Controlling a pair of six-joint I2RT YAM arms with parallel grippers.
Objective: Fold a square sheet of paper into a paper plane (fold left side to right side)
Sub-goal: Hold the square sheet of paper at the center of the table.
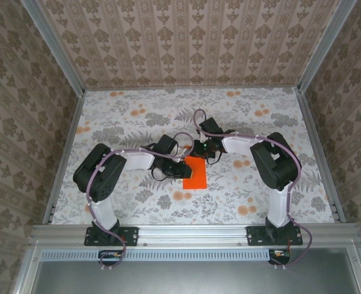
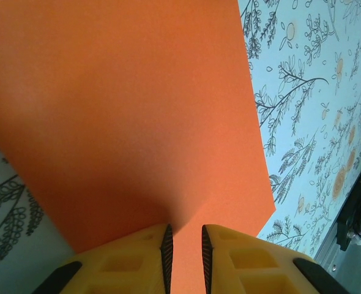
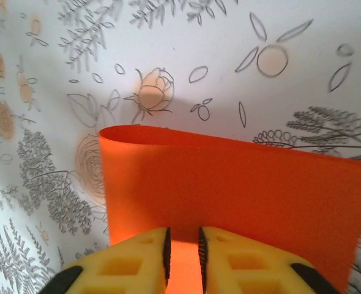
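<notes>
— Where is your sheet of paper [image 1: 195,174] sitting?

— Near the middle of the table [image 1: 260,122], a little closer to the near edge than to the far one, and about even between the left and right edges. From above it shows as a rectangle of bright orange, not a full square.

— Is it lying flat?

— Not wholly. Seen from my right wrist, one edge turns over in a soft round bend with no sharp crease.

— What about your left gripper [image 2: 186,250]?

— Its yellow fingers [image 2: 131,263] stand a thin slit apart, and orange shows through the slit. It comes at the sheet from the left side, and the paper spreads out ahead of it. I can't tell whether the tips touch the paper.

— And the right gripper [image 3: 183,248]?

— Much the same: a thin slit between the pads, orange behind it, nothing pinched. It reaches the sheet from the right side, so my two tools sit close together at the paper.
</notes>
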